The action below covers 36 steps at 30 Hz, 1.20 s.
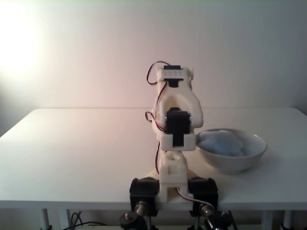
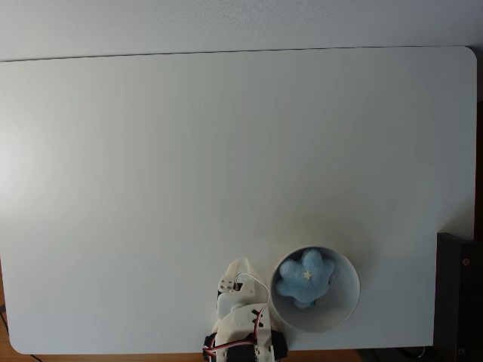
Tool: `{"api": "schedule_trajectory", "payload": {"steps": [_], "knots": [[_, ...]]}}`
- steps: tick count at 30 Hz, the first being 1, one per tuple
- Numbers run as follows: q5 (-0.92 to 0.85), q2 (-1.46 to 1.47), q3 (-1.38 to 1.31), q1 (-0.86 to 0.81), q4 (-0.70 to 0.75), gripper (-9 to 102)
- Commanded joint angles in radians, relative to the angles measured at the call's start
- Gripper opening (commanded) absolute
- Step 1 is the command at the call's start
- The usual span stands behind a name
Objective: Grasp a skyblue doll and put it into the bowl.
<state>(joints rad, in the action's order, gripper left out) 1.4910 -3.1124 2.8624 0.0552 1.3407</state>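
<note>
Inside the bowl (image 1: 232, 160), in a fixed view, the skyblue doll (image 1: 221, 142) is seen resting. From above, the doll (image 2: 304, 277) is confirmed there; the gripper (image 2: 228, 283) is folded back, its jaws shut. Placement is judged done; nothing further is called for.

Hidden and cut-off parts

In a fixed view the gripper (image 2: 229, 284) is folded over the arm, so its jaws cannot be told; the doll (image 1: 221, 142) is partly hidden by the bowl (image 1: 233, 160) rim, and the arm's base is cut off below.
</note>
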Motion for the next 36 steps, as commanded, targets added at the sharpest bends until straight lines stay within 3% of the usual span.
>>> {"api": "schedule_trajectory", "payload": {"steps": [1, 36], "knots": [[0.006, -0.299, 0.002, 0.008, 0.003, 0], [0.008, -0.287, 0.002, 0.002, 0.002, 0]]}}
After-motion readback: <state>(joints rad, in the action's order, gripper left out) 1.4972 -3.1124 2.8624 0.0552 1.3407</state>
